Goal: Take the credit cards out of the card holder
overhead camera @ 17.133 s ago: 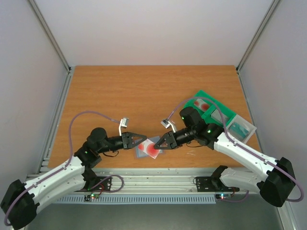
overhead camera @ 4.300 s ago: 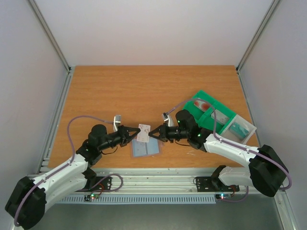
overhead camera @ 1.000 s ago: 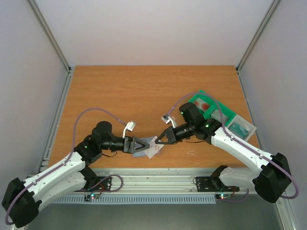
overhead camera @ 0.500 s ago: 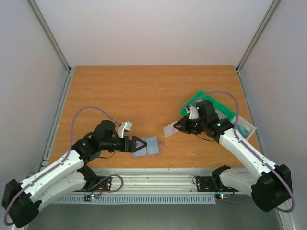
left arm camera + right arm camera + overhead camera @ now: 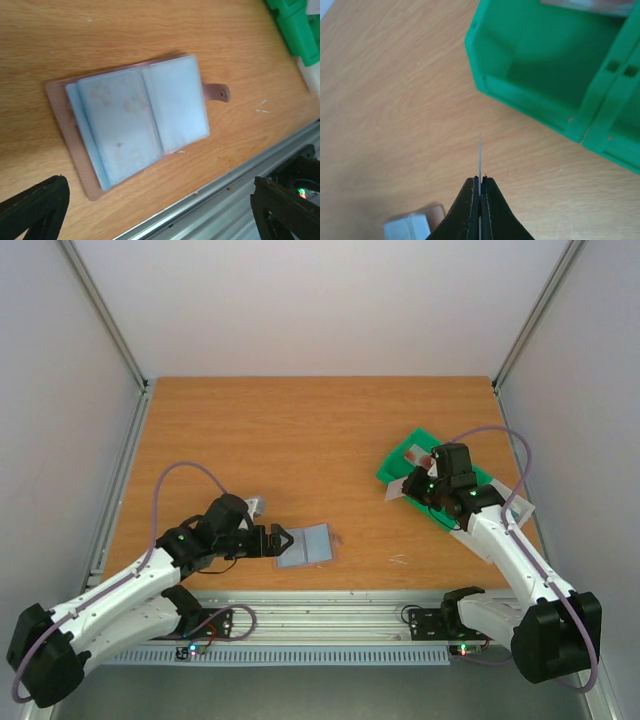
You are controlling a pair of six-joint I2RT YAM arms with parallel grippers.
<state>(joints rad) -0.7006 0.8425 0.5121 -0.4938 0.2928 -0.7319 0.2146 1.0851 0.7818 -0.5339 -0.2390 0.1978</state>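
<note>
The card holder lies open and flat near the table's front edge, a brown cover with blue-grey clear sleeves. My left gripper hovers just left of it, open, with nothing between its fingers. My right gripper is shut on one of the credit cards, a thin pale card seen edge-on. It is held above the table beside the near-left corner of the green tray. Another card with a red mark lies in the tray.
The green tray has several compartments, and a clear lidded box lies at its right end. The table's metal front rail runs close to the card holder. A corner of the card holder shows behind my right gripper.
My right gripper has carried the card away from the card holder, to the right and up to the green tray. My left gripper has opened fully and drawn back a little to the left.
</note>
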